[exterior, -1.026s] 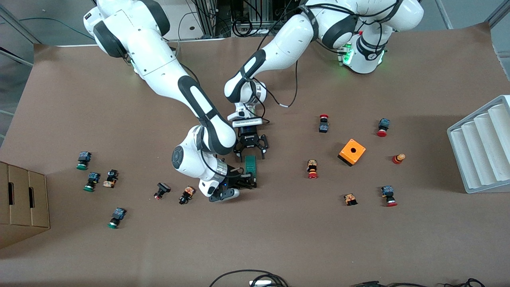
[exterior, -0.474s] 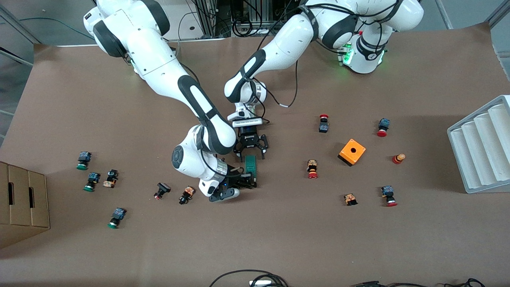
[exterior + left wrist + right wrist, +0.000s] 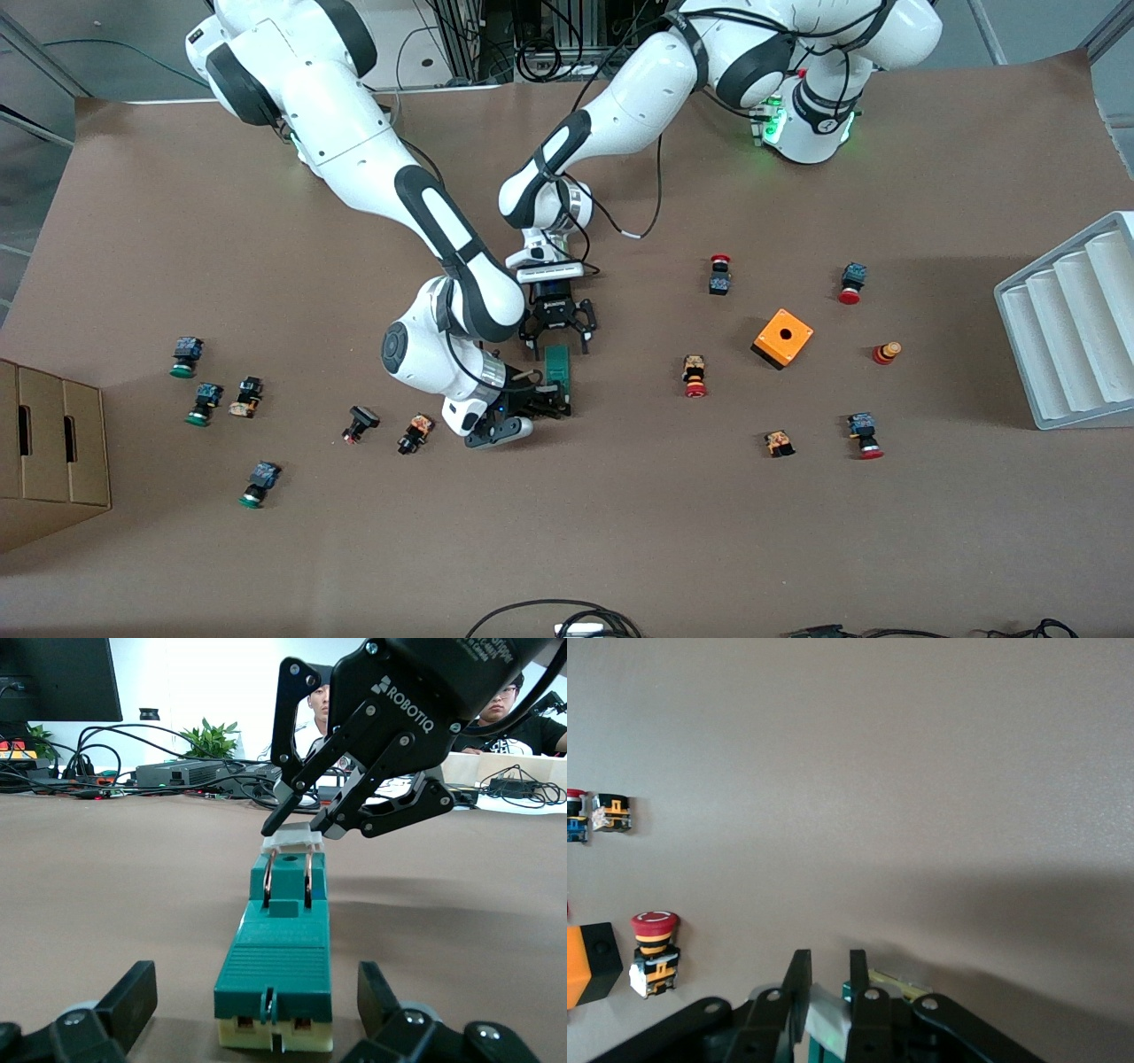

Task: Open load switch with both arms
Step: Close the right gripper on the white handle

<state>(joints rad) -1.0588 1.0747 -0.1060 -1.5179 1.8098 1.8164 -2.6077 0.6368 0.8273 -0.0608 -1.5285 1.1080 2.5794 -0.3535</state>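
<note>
The dark-green load switch (image 3: 557,370) lies on the brown table between both hands. My left gripper (image 3: 559,346) is open, low at the switch's end farther from the front camera. In the left wrist view its black fingers (image 3: 131,994) stand apart on either side of the green block (image 3: 279,961) without touching it. My right gripper (image 3: 547,404) is at the switch's nearer end, shut on the small white lever (image 3: 288,842). The right wrist view shows the white lever (image 3: 827,1017) pinched between the two black fingers (image 3: 799,976).
An orange box with a hole (image 3: 783,338) and several red push buttons (image 3: 695,376) lie toward the left arm's end. Green-capped buttons (image 3: 184,356) and a cardboard box (image 3: 53,447) are toward the right arm's end. A white ribbed rack (image 3: 1072,323) stands at the table's edge.
</note>
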